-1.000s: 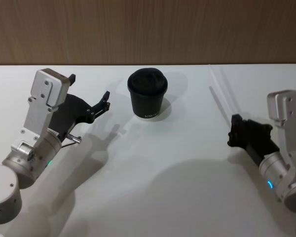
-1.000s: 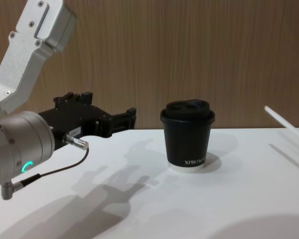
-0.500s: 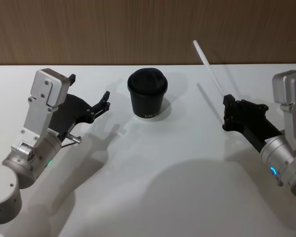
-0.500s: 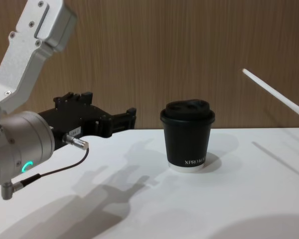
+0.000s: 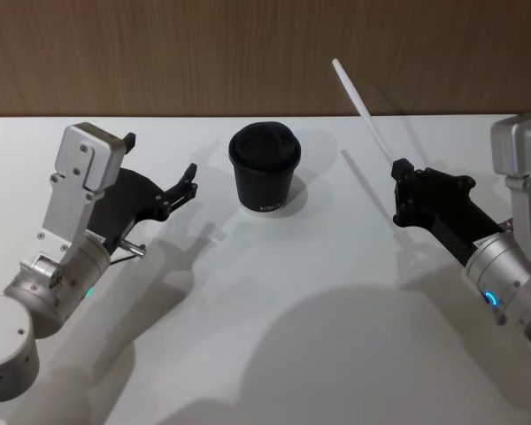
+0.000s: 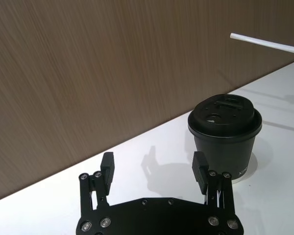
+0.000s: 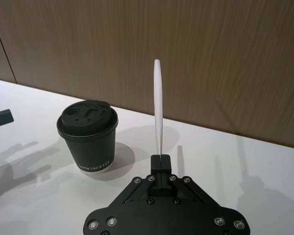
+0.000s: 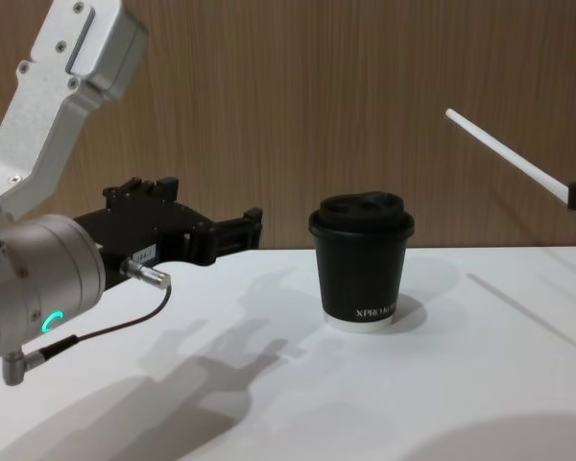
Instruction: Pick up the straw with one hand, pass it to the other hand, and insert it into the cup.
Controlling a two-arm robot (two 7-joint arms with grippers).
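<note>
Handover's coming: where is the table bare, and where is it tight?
Bare: the near table in front of the cup, between the left claw and right claw. Tighter: the gap from left claw to cup, and under the raised straw.

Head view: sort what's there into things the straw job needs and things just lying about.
For the job:
- straw, tilted in the air
- right gripper, shut on the straw's lower end
- cup, upright, lid on
- left gripper, open, left of the cup

Not part of it:
- table
- wooden wall behind
- thin black cable on the left arm
</note>
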